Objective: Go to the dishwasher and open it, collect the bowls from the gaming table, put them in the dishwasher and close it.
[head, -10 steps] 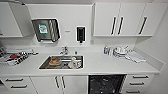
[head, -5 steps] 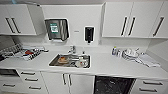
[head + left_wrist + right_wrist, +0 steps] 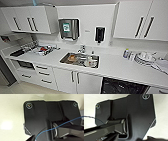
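A long white surface [image 3: 117,68] ran across the kitchen wall in the head view, with white upper cabinets [image 3: 28,18] above it at both ends and white doors and drawers [image 3: 43,73] below. The dishwasher [image 3: 122,87] sat under the surface toward the right, at the lower edge of the view, showing a dark interior. A steel sink [image 3: 80,60] with items in it was set into the surface near the middle, a tap [image 3: 82,48] behind it. On the wall above hung a steel towel dispenser [image 3: 68,28] and a dark soap dispenser [image 3: 100,34]. Stacked plates [image 3: 144,58] lay at the right, a cluttered tray [image 3: 45,49] at the left. Whether either arm's jaws were apart or together could not be told.
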Tool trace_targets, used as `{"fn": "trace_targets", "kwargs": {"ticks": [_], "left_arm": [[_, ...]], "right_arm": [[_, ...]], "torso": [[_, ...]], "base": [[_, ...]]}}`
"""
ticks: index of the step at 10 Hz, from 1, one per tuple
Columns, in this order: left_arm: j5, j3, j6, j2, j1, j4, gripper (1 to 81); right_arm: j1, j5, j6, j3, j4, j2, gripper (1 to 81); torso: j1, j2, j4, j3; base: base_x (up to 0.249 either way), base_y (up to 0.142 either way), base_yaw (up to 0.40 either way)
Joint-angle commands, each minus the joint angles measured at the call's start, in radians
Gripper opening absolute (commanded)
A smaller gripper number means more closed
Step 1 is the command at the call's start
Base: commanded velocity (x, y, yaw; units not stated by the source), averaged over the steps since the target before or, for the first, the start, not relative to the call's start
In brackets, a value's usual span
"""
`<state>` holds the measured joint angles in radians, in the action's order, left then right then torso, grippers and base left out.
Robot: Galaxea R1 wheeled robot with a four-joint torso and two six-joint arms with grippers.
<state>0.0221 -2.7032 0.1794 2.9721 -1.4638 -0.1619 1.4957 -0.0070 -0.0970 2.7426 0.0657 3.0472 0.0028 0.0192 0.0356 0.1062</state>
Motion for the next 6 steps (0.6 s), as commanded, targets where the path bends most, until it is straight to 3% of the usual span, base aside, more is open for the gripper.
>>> {"fn": "trace_targets", "kwargs": {"ticks": [1,6], "left_arm": [[-0.062,0.014,0.003,-0.024,0.038,0.002,81.1],[-0.062,0.131,0.005,-0.086,0.030,0.004,81.1]], "right_arm": [[-0.047,-0.037,0.007,-0.060,0.006,-0.029,81.1],[-0.036,-0.008,0.007,-0.279,0.008,-0.152,81.1]], "torso": [[0.000,0.000,0.000,0.000],[0.000,0.000,0.000,0.000]], "base": [[0.000,0.000,0.302],[0.000,0.000,0.302]]}}
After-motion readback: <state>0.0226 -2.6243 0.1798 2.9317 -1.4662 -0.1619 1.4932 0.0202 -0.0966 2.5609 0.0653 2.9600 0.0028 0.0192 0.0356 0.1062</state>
